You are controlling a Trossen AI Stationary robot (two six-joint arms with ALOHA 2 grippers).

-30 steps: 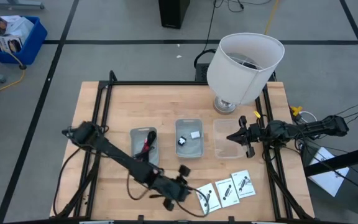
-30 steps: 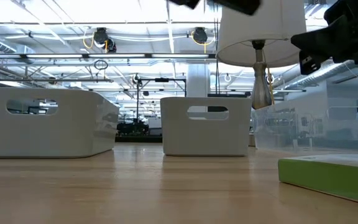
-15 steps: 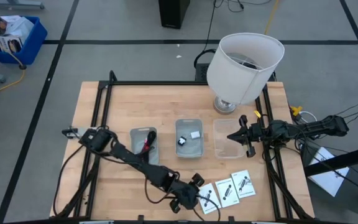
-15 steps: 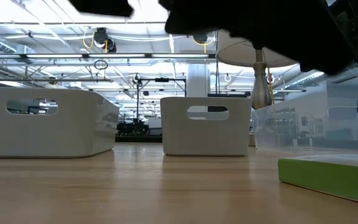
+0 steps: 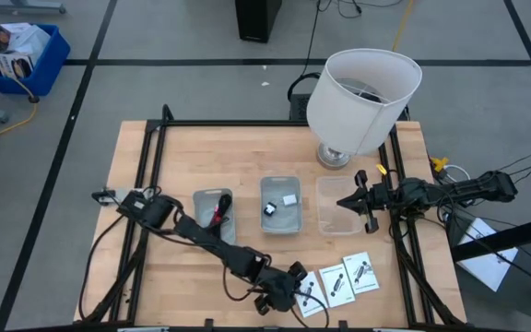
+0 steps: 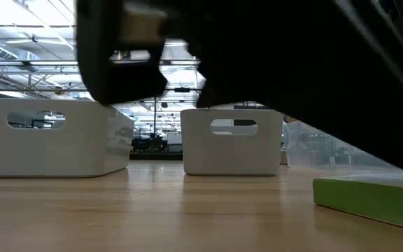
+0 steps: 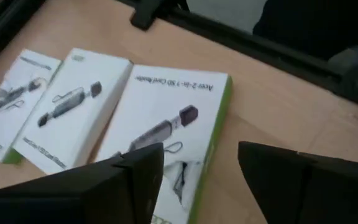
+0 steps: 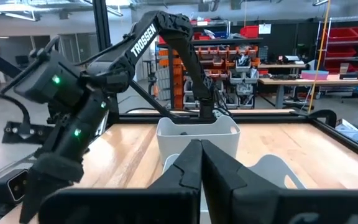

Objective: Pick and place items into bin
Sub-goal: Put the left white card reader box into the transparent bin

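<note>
Card (image 7: 160, 134) beneath open left pincer (image 7: 197, 180)

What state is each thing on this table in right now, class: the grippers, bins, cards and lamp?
left gripper: open, over the nearest white card
right gripper: shut, over the clear bin
three white cards: flat on the table, not yet binned
left bin: holds a dark red cable
middle bin: holds two small blocks, white and black
lamp: upright
</note>
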